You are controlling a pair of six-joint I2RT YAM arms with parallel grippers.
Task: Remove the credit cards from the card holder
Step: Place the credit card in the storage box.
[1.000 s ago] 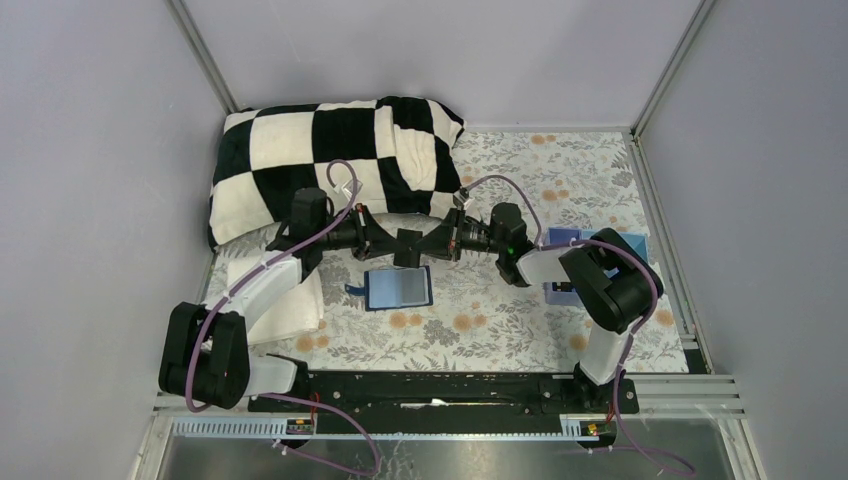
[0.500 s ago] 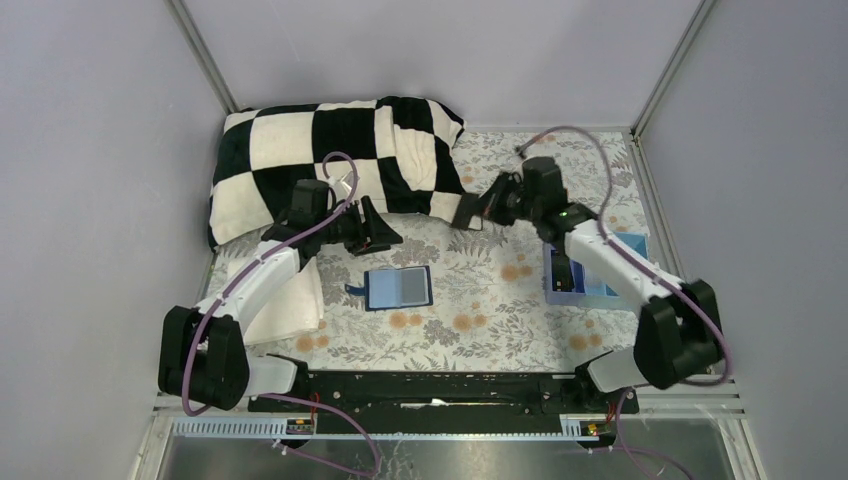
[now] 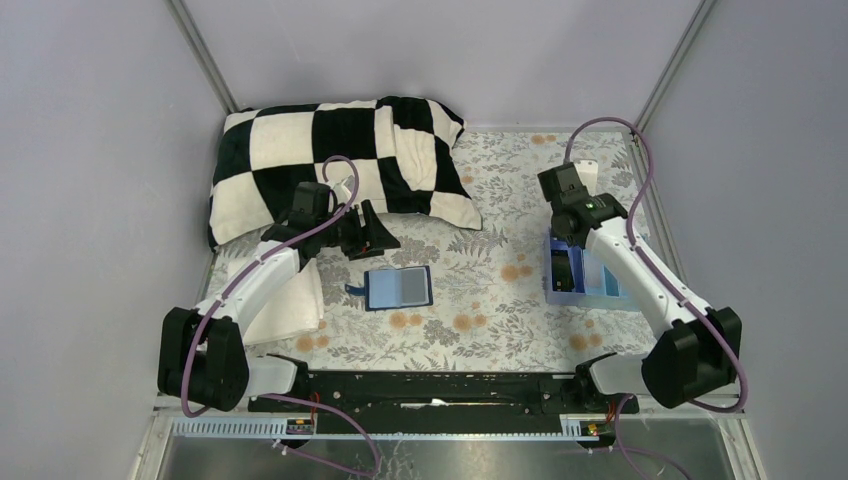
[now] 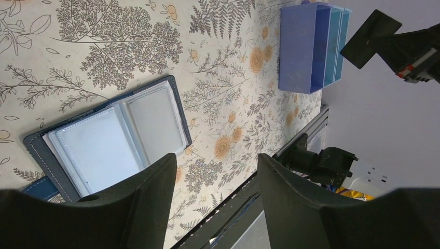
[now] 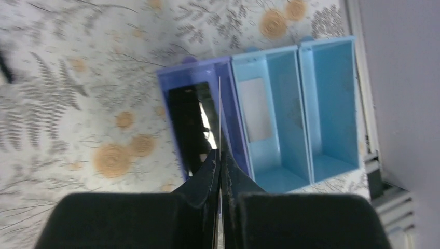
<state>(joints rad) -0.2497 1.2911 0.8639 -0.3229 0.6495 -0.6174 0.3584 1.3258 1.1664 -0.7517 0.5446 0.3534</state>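
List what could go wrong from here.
The right gripper pinches a card edge-on above the purple compartment, close to its dividing wall; released off-line, it may catch that wall or drop into the light-blue compartment. The open left gripper is clear of the card holder, so the next pull may drag it.

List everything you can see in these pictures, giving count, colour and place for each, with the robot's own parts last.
card holder: one, navy outside, pale blue inside, lying open mid-table
tray: one, purple and light blue compartments, right side
card: one, black, held over the tray
dark cards: count unclear, in the purple compartment
pillow: one, black and white checks, back left
towel: one, white, folded, left side
tablecloth: one, pale floral, covering the table
left pincer: one, black, open, near the card holder
right pincer: one, black, shut on the card
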